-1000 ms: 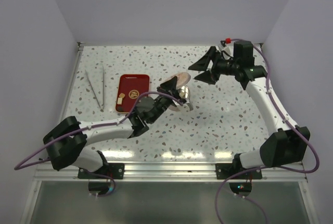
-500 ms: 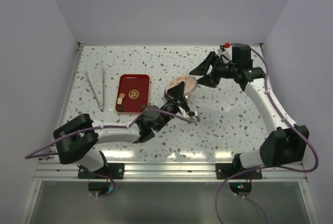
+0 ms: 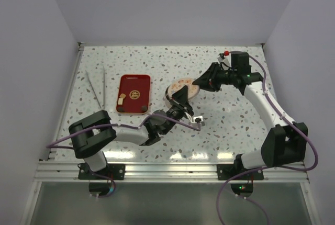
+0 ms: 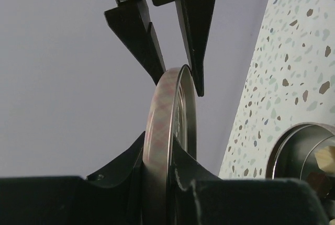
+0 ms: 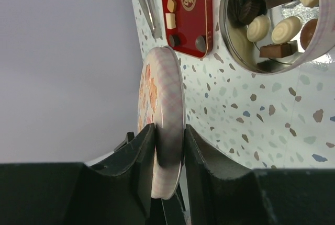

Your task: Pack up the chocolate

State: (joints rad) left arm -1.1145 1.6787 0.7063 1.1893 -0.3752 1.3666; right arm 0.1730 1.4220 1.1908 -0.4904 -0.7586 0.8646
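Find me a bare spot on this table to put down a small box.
Bare: the far strip of the table along the back wall, beyond the red tray and tweezers, and the near right stretch between the left gripper and the right arm. The middle is crowded: there it and the right gripper clamp the lid, by the tin.

left claw (image 3: 180,92), right claw (image 3: 197,84) meet at lid (image 3: 185,85); red tray (image 3: 135,81) beside.

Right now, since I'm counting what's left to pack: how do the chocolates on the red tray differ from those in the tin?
The tray chocolates number four, spaced apart near one end of the red tray; the tin chocolates are more numerous and crowd together inside the tin. Both mix dark and cream pieces.
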